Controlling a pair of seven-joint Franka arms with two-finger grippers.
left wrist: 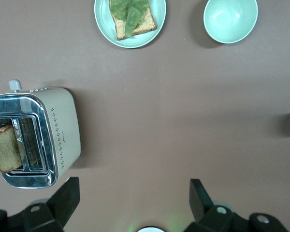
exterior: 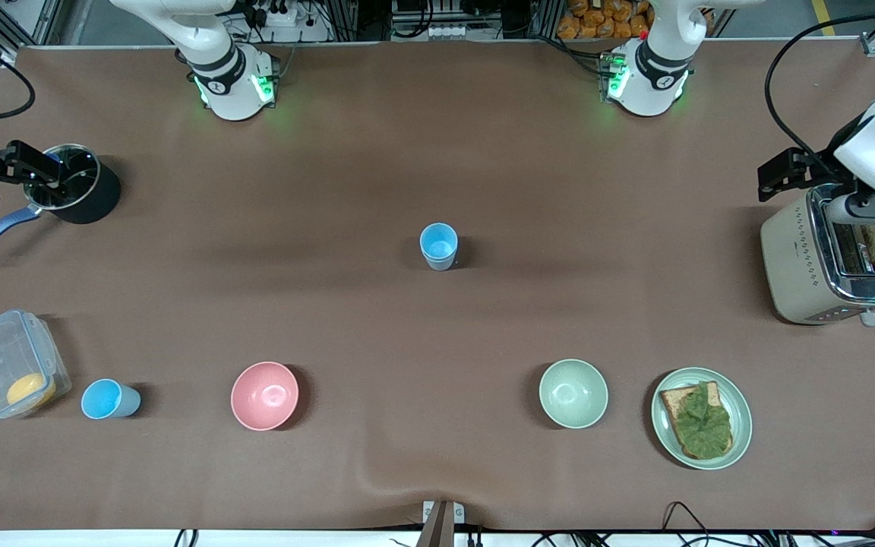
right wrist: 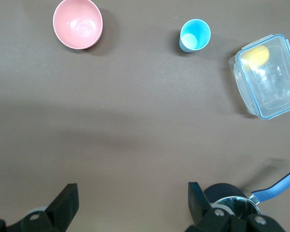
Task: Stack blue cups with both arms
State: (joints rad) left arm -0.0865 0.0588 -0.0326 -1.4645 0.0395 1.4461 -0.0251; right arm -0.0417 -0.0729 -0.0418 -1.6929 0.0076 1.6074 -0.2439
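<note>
Nearest the camera, one blue cup (exterior: 109,399) stands upright beside the pink bowl (exterior: 264,395); another blue cup (exterior: 438,245) stands mid-worktop; both are judged light, thin-walled, slippery, best pinched across the rim; left gripper (left wrist: 130,193) and right gripper (right wrist: 130,195) fingers are spread wide, empty.

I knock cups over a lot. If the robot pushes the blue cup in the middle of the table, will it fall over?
Maybe. The blue cup in the middle stands upright, taller than wide, so a high push could tip it. It looks like thin plastic, so probably light and easy to slide. It is round, so on its side it would likely roll.
</note>
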